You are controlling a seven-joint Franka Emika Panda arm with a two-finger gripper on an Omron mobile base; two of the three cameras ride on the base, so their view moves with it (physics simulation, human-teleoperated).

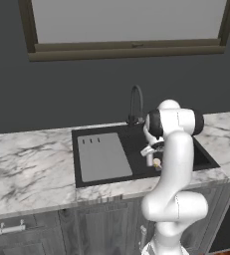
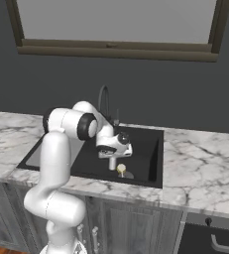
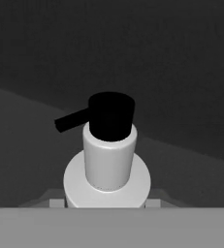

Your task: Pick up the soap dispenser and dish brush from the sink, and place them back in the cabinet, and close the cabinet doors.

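The soap dispenser (image 3: 108, 164), a slim white bottle with a dark pump top, stands upright in the black sink (image 1: 136, 144), near its front wall. My gripper (image 3: 106, 203) reaches down over it, and its open fingertips (image 3: 152, 203) are still above the bottle. In the base views, the gripper (image 1: 150, 156) (image 2: 112, 159) hangs straight down into the basin above the soap dispenser (image 2: 112, 163). The dish brush (image 2: 121, 170) (image 1: 157, 162), with its pale yellow round head, lies on the basin floor just beside the bottle. The cabinet and the cabinet doors are in view.
A grey drainboard insert (image 1: 102, 157) fills the left part of the sink. The dark curved faucet (image 1: 135, 102) rises behind the basin under a window. Marble counter (image 2: 200, 168) runs on both sides. Drawer fronts with handles (image 1: 11, 228) sit below.
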